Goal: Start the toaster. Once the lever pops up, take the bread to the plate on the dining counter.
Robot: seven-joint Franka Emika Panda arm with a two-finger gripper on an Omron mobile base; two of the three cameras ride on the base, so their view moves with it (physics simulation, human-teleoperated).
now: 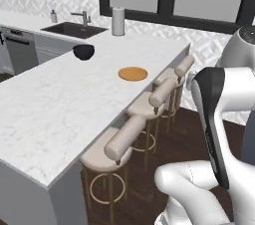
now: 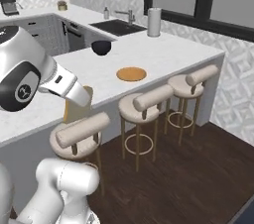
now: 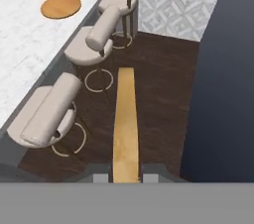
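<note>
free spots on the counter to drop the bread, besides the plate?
Most of the counter is bare: the whole near stretch this side of the plate, and the strip from plate to far corner. Busier at the far end: bowl, paper roll, sink. The plate is bare. Pincer holds the bread over the floor beside the stools.

I count stools: 3, nearest point(image 1: 112, 152), middle point(image 1: 149, 100), farthest point(image 1: 177, 72) | plate point(image 1: 133, 73): 1 | bowl point(image 1: 83, 52): 1 | paper towel roll point(image 1: 118, 21): 1 | sink point(image 1: 73, 30): 1 | faucet point(image 1: 83, 18): 1 | soap bottle point(image 1: 53, 16): 1 | bread slice point(image 3: 125, 126) in my gripper point(image 3: 125, 177): 1
</note>
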